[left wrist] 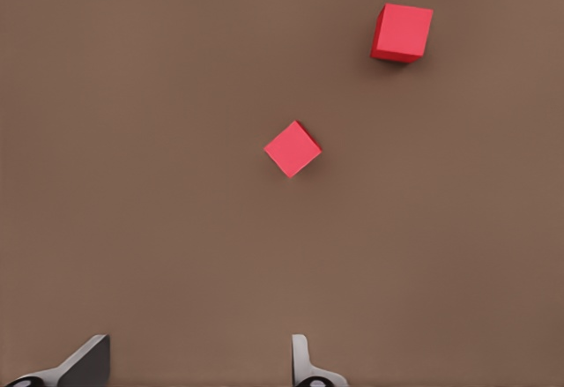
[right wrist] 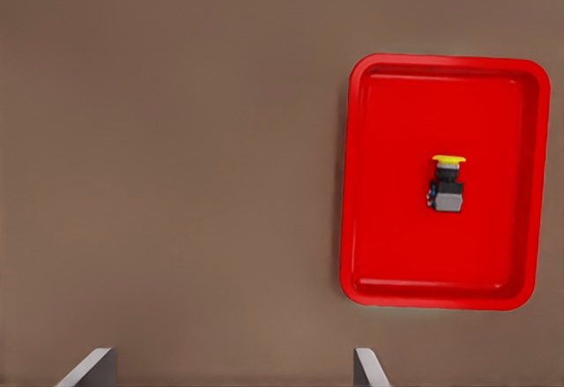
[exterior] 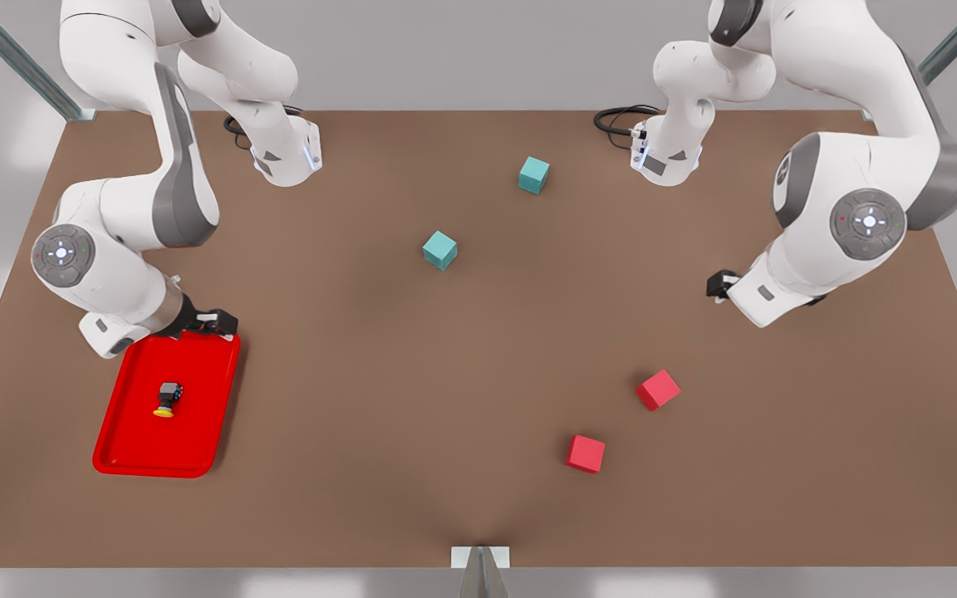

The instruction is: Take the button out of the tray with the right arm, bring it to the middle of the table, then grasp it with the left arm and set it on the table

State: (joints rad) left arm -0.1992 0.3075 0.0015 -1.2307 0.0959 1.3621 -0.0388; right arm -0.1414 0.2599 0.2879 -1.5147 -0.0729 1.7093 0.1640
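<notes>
Button (right wrist: 448,184) w/ black boxy body, yellow cap, on its side in red tray (right wrist: 370,228), right end effector (right wrist: 231,368) released, left end effector (left wrist: 196,362) released

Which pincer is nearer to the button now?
The right pincer: it hangs over the tray's far rim, close to the button. The left pincer waits across the table, near the red cubes.

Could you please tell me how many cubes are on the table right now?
4. Two teal cubes: one far from the camera, one near the table's middle. Two red cubes toward the front view's right: one beyond the other. None seem hidden.
</notes>
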